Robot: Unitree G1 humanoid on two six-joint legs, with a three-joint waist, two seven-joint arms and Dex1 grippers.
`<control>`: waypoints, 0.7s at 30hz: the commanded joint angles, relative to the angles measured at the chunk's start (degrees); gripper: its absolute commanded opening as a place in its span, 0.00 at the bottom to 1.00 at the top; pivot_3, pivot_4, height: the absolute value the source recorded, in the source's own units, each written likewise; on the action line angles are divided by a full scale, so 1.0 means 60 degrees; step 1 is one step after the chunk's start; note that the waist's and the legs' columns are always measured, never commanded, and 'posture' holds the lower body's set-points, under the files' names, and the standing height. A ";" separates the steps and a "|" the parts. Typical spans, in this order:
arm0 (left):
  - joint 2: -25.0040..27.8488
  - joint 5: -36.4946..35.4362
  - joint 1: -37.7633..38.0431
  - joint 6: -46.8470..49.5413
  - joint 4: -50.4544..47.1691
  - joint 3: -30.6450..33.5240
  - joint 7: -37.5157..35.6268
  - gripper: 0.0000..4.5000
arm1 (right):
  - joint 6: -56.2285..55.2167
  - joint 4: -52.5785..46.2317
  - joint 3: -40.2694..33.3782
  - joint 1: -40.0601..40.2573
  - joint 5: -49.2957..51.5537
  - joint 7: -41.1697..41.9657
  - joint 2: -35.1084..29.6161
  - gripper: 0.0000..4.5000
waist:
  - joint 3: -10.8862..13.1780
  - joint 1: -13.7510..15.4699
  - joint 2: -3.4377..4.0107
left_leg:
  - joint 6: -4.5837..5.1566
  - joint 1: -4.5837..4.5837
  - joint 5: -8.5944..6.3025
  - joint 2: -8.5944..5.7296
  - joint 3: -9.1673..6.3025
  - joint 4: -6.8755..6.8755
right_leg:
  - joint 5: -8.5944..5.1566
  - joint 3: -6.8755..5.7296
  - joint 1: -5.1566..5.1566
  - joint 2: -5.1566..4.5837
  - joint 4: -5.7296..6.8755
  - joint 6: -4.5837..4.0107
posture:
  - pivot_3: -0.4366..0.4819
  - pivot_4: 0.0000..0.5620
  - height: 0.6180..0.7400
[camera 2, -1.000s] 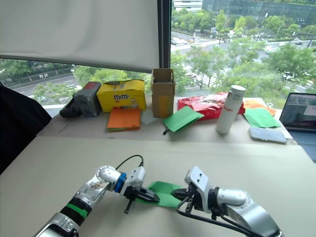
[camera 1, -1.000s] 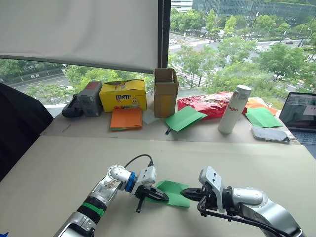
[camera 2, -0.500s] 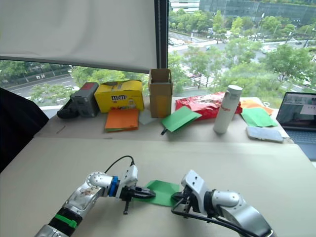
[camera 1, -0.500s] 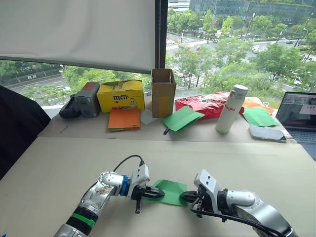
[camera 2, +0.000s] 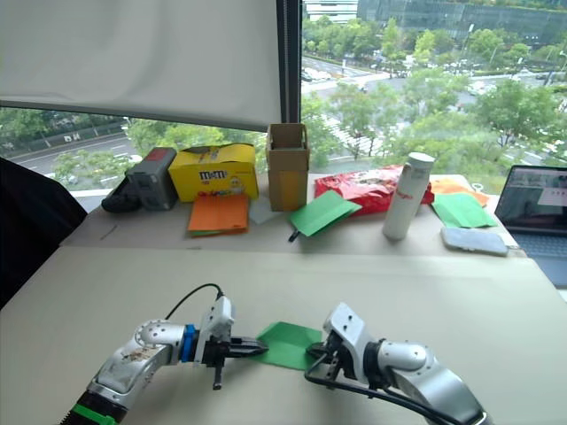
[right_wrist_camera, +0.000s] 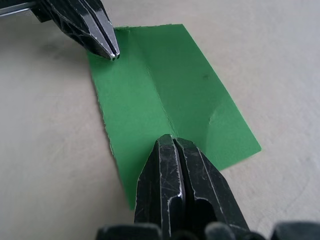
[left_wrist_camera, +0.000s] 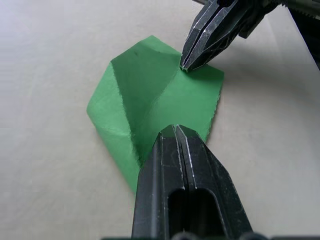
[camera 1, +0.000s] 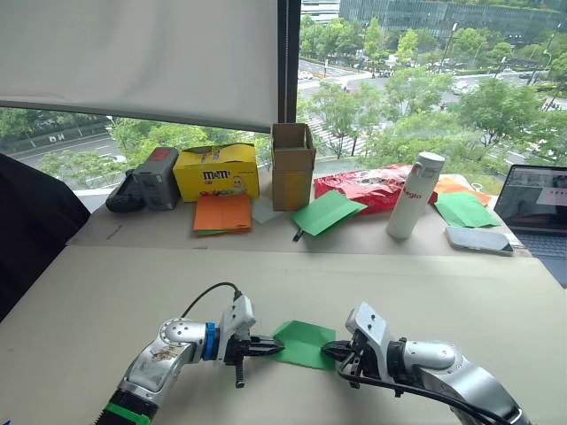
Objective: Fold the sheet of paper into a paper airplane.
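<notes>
The left gripper [camera 1: 270,347] has slid outward along the sheet of paper [camera 1: 304,343], both grippers' fingers together on opposite edges; uneven pulling could tear it.

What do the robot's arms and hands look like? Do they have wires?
Both arms are shiny silver metal. The left arm has a blue ring near the wrist, a green band lower down, and a black cable looping over it. The left hand and right hand each have two black pointed fingers on a white wrist block.
</notes>
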 commanded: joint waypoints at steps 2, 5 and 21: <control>0.0230 -0.0247 0.0057 -0.0070 -0.0074 0.0264 -0.0118 0.01 | 0.0259 -0.0024 0.0064 0.0060 -0.0091 -0.0169 0.0092 0.00 | 0.0000 0.0006 0.0000 | 0.0000 0.0001 0.0000 -0.0001 0.0000 0.0000 | 0.0000 -0.0001 0.0000 -0.0005 -0.0001 0.0000 | 0.48 0.27 1.00; 0.0253 -0.0289 0.0192 -0.0091 -0.0088 0.0228 -0.0070 0.01 | 0.0286 -0.0036 0.0053 0.0042 -0.0096 -0.0187 0.0100 0.00 | 0.0000 0.0005 0.0000 | 0.0000 0.0000 0.0000 0.0000 -0.0001 0.0000 | 0.0000 0.0000 0.0000 -0.0008 -0.0002 -0.0001 | 0.48 0.27 1.00; -0.0018 -0.1196 -0.0748 0.0196 0.1145 0.1471 0.0379 0.01 | -0.0739 -0.0337 -0.0346 -0.0247 -0.0270 -0.0106 0.0169 0.00 | 0.0006 0.0007 -0.0008 | 0.0000 0.0002 0.0000 -0.0007 -0.0005 -0.0001 | 0.0000 -0.0005 -0.0010 -0.0007 -0.0010 -0.0001 | 0.48 0.27 1.00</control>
